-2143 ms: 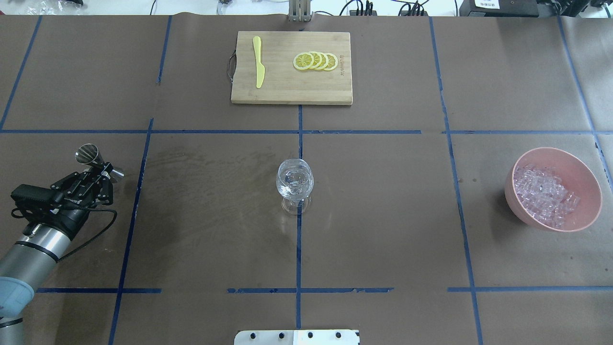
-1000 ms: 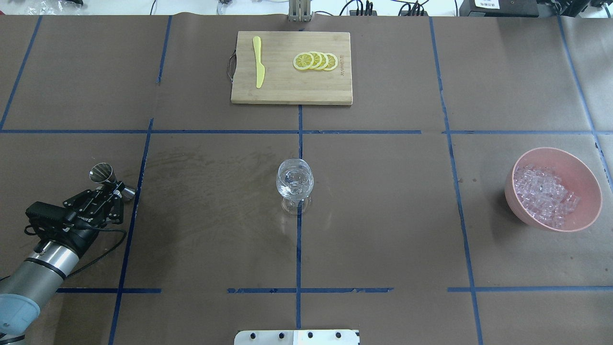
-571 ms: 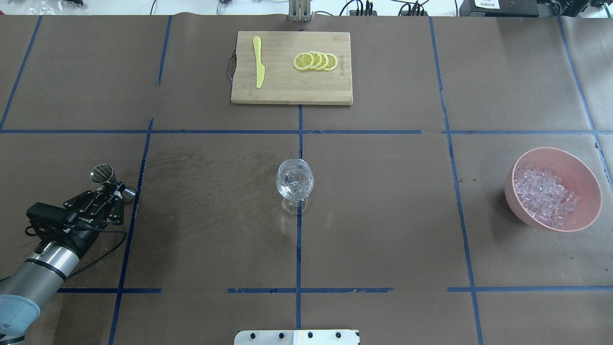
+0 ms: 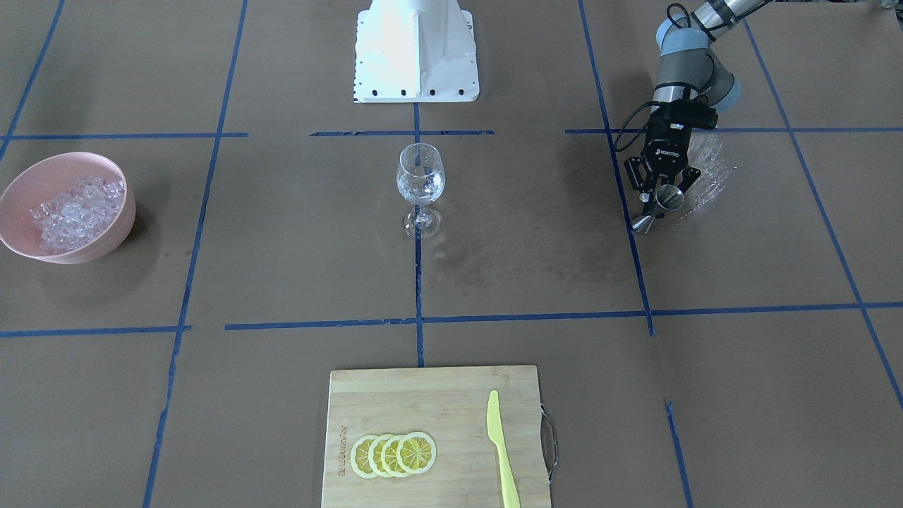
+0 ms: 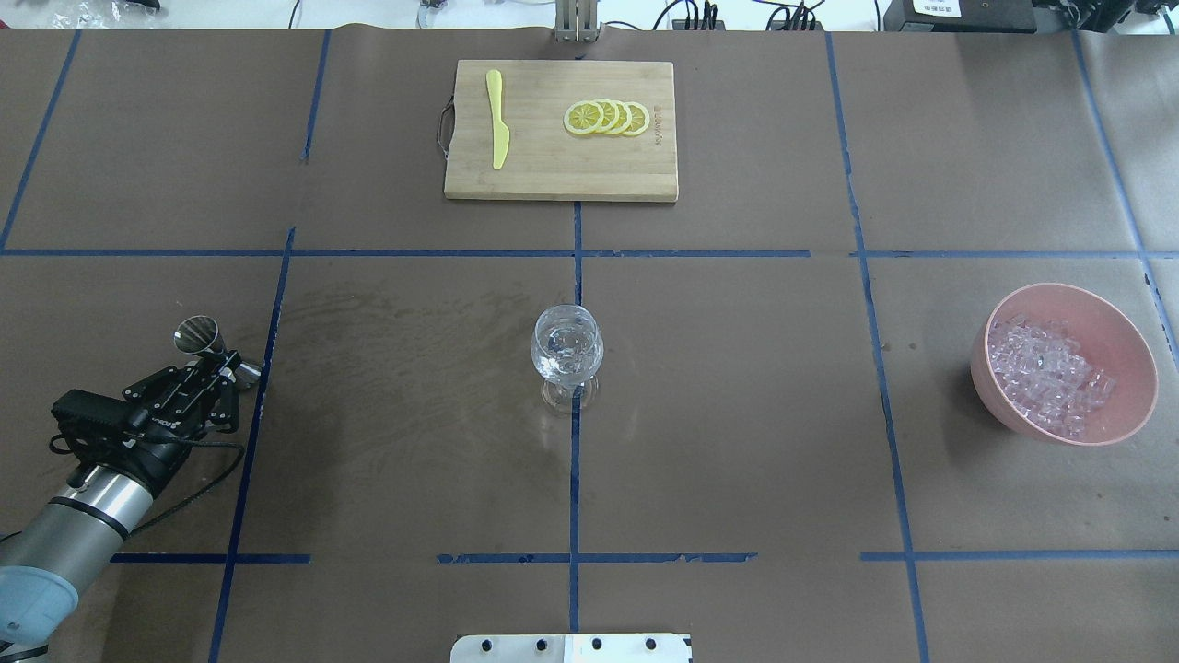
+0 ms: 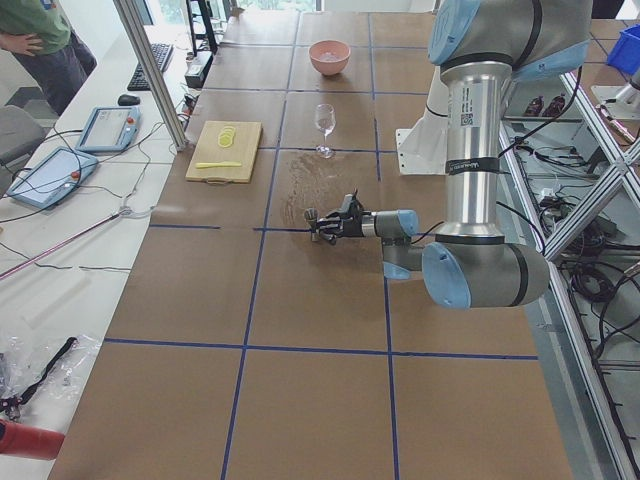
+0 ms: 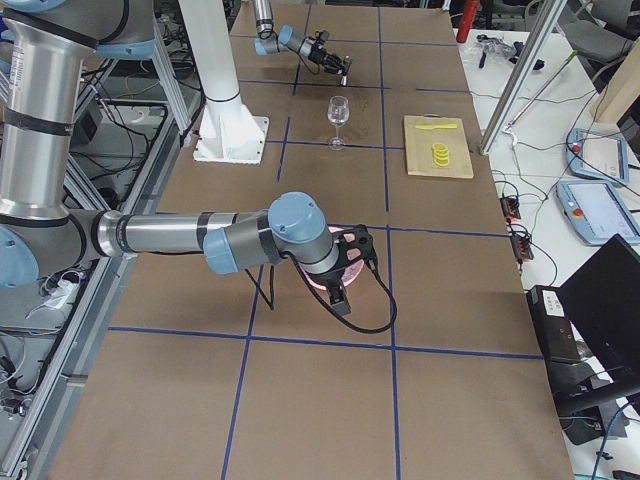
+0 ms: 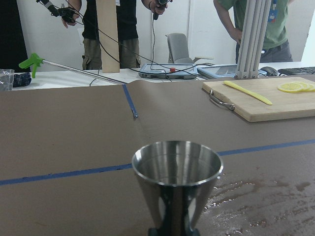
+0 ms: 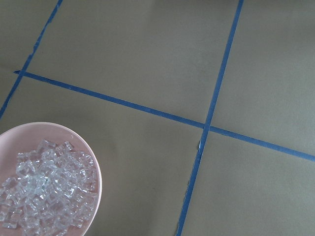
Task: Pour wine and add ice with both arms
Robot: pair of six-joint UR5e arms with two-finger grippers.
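Note:
My left gripper (image 5: pixel 219 366) is shut on the waist of a steel jigger (image 5: pixel 196 335) at the table's left side and holds it upright at table level; both also show in the front view, gripper (image 4: pixel 662 196) and jigger (image 4: pixel 667 202). The left wrist view shows the jigger's open cup (image 8: pixel 176 169) close up. The wine glass (image 5: pixel 566 348) stands at the centre with clear glints inside. The ice (image 5: pixel 1045 373) fills a pink bowl (image 5: pixel 1135 354) at the right. My right gripper (image 7: pixel 347 268) shows only in the exterior right view, near the bowl; it is open. Its wrist view shows the ice (image 9: pixel 44 196).
A wet patch (image 5: pixel 387 322) darkens the paper between jigger and glass. A wooden cutting board (image 5: pixel 553 175) at the far centre carries lemon slices (image 5: pixel 606 118) and a yellow knife (image 5: pixel 497 120). The white pedestal (image 4: pixel 416 42) stands at the robot's edge.
Since two seconds ago my left gripper moved nearer and rightward and lowered the jigger to the table. Over the last second it has barely moved. Glass and bowl are unchanged.

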